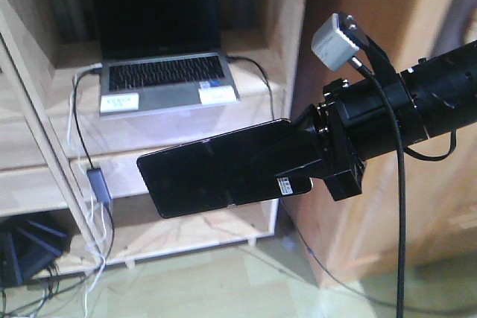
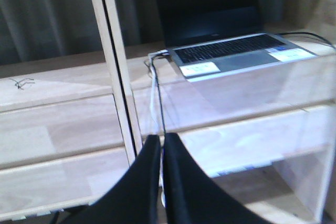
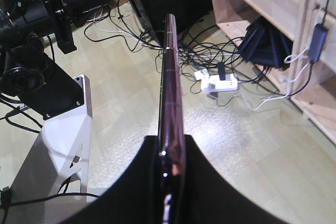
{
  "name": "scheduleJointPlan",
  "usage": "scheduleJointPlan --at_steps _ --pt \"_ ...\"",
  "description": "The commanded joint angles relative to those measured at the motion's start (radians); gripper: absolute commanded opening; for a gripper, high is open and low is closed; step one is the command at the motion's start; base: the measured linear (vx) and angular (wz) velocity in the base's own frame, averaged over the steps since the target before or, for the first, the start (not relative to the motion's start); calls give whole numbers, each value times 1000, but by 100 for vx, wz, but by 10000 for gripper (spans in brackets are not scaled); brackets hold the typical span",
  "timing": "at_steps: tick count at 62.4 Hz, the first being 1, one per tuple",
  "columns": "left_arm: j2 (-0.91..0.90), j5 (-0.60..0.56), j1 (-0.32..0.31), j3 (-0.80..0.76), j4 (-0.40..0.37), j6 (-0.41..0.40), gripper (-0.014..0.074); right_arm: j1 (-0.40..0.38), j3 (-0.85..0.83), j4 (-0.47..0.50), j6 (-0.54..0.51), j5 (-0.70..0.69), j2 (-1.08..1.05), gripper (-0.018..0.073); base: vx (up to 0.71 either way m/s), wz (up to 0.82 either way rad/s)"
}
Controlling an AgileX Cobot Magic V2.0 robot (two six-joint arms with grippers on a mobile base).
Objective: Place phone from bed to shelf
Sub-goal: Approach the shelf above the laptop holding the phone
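The phone (image 1: 201, 176), a flat black glossy slab with a white barcode sticker near my fingers, is held in the air in front of the shelf (image 1: 160, 130), level with the gap under the laptop's plank. My right gripper (image 1: 261, 160) is shut on its right end. In the right wrist view the phone (image 3: 170, 72) shows edge-on, pinkish, clamped between the two black fingers of the right gripper (image 3: 172, 139). My left gripper (image 2: 161, 138) is shut with nothing in it, facing the shelf's planks (image 2: 63, 129). The bed is out of view.
An open grey laptop (image 1: 164, 72) stands on the shelf's upper plank, with cables and an adapter (image 1: 98, 182) hanging down its left post. Black items (image 1: 30, 247) sit low left. A wooden cabinet (image 1: 358, 35) stands right. A power strip (image 3: 220, 82) and wires lie on the floor.
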Motion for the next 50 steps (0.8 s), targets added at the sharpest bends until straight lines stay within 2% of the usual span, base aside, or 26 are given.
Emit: scheduleJointPlan --at_steps 1,50 --pt "-13 -72 -4 -21 -9 -6 1 -3 -29 85 -5 63 -35 -2 37 16" --pt "-13 -72 -4 -21 -9 -6 1 -3 -29 85 -5 63 -35 -2 30 17"
